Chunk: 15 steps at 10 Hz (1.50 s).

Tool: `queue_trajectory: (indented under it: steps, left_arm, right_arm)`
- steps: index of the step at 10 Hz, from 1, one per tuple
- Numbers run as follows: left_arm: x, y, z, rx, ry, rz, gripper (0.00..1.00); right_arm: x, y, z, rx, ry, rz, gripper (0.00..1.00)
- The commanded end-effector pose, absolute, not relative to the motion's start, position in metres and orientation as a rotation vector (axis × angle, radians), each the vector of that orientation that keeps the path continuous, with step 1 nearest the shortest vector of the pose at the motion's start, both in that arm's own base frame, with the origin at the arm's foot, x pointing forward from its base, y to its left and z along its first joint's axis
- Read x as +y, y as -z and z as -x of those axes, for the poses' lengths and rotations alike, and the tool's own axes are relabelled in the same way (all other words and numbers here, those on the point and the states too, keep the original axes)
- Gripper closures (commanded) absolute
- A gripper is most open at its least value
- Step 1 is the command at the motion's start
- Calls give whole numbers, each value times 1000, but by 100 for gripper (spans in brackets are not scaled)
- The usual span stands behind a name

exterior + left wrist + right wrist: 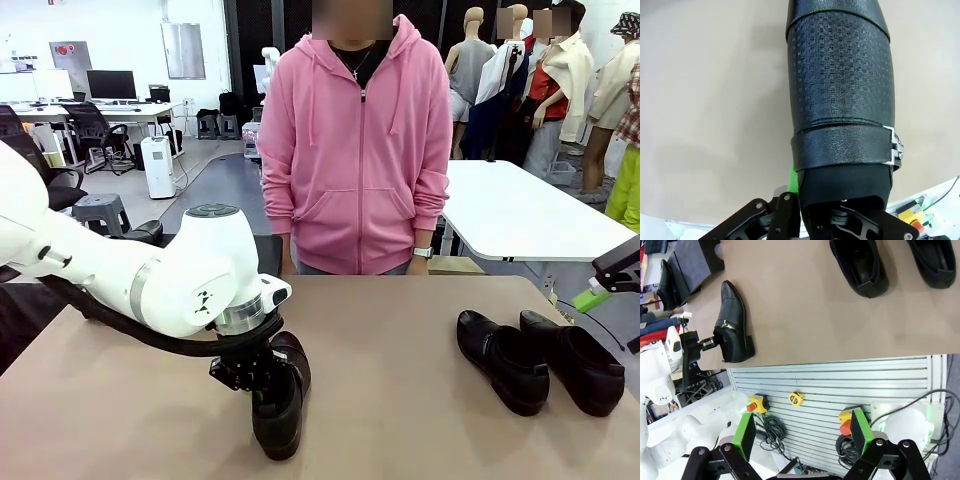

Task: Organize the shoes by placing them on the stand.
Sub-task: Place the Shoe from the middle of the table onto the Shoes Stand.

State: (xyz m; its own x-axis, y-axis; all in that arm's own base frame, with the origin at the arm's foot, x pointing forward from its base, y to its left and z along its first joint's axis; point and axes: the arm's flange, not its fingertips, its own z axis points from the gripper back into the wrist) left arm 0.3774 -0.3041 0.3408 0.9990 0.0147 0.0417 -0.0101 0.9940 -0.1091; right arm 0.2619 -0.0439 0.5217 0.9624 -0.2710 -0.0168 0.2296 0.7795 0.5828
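Note:
My left gripper (258, 380) is shut on the heel end of a glossy black shoe (280, 405) at the table's near left, its toe pointing away from the robot. Close up, this shoe (840, 95) has a textured upper and a side buckle. A green pad (792, 180) presses its rim, and whether it rests on the table I cannot tell. Two more shoes (502, 362) (578, 362) lie side by side at the right. My right gripper (802, 437) is open near the table's right edge, with nothing between its fingers. The stand is partly in view.
A person in a pink hoodie (352, 150) stands at the table's far edge, hands down. The tan tabletop (400, 330) is bare between the held shoe and the pair. A slatted panel (840, 385) with cables lies below the table's near edge.

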Motion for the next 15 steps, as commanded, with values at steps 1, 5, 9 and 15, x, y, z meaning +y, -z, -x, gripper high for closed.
queue_trajectory:
  steps: [1,5,9,15]
  left_arm:
    - [-289,-357,-377,-9,17,111,100]
    - [-217,-456,-339,-135,248,132,100]
    - [-93,-537,-336,-333,254,101,100]
    - [-13,-552,-339,-384,278,126,100]
  right_arm:
    - [-44,-524,-262,-77,248,-654,0]
    - [-44,-524,-262,-77,248,-654,0]
    - [-44,-524,-262,-77,248,-654,0]
    - [-44,-524,-262,-77,248,-654,0]
